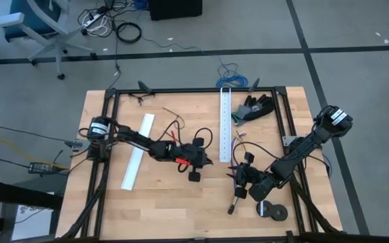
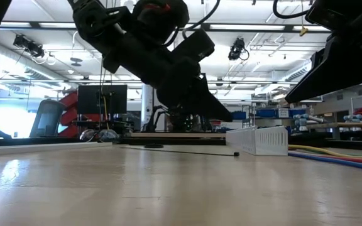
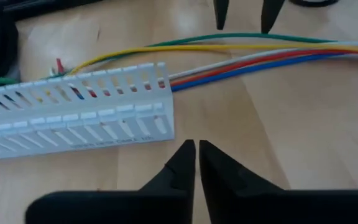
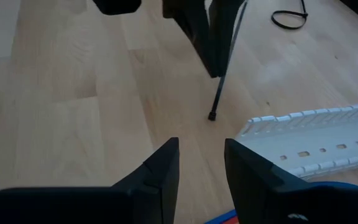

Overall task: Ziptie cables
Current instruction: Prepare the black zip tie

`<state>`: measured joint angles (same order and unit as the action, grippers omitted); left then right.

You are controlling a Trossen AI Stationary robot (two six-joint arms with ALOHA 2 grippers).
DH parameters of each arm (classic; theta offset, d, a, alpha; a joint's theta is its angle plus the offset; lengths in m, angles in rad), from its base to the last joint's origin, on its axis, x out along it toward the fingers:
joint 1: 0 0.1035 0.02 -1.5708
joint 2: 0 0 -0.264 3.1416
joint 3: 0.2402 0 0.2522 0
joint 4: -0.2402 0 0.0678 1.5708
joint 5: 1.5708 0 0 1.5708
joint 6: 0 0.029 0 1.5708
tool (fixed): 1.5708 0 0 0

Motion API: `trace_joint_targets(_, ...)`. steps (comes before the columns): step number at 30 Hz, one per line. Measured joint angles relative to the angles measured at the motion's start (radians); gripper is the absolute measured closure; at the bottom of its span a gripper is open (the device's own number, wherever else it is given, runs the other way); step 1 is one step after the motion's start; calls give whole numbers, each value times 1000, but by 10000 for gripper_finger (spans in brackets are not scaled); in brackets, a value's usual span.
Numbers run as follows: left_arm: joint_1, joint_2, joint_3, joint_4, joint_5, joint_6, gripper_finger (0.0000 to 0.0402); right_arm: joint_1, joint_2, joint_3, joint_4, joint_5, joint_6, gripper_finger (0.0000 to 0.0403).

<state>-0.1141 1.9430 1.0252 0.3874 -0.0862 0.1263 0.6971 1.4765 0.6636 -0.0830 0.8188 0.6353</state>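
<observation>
The cables (image 3: 260,56), green, yellow, white, red and blue wires, lie on the table and run out of the end of the white slotted channel (image 3: 73,118). A thin black ziptie (image 4: 225,68) lies flat on the wood beside the channel (image 4: 316,137), its small head toward my right gripper. My left gripper (image 3: 196,163) hangs shut just above the table near the channel's end, over the ziptie (image 2: 181,150), with nothing between its fingers. My right gripper (image 4: 201,165) stands open a little way off, facing the left one, with nothing between its fingers.
A second white strip (image 1: 138,152) lies at the table's left. A looped black ziptie (image 4: 291,18) lies farther off. A dark roll (image 1: 272,210) sits near the front right, and a dark bundle (image 1: 252,108) at the far right. A black frame (image 1: 194,90) borders the table.
</observation>
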Motion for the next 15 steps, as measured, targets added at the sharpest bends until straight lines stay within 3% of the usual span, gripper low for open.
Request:
trace_joint_targets(10, -2, 17, 2, -13, -20, 70, 288, 0, 0, 0, 0, 0, 0, 289)
trace_joint_targets(15, -2, 45, 1, 8, -20, 75, 274, -1, 0, 0, 0, 0, 0, 289)
